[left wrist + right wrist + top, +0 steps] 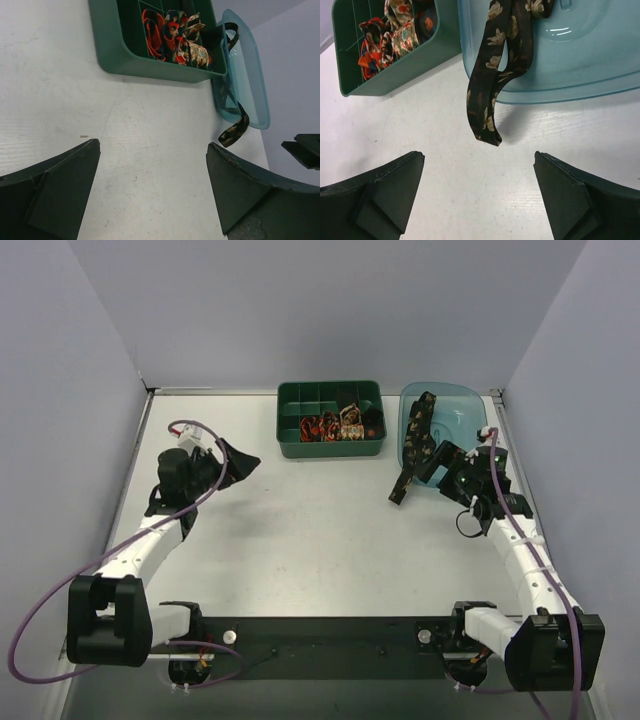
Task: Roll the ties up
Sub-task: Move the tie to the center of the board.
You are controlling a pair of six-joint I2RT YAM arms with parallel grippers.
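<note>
One long black fabric necktie with gold flowers (484, 95) droops from the translucent teal plastic tub (580, 75) onto the white counter (445, 130), ahead of the right tool (479, 195); it and the left tool (152, 192) both gape empty. Tugging its tip could drag the tub along.
</note>
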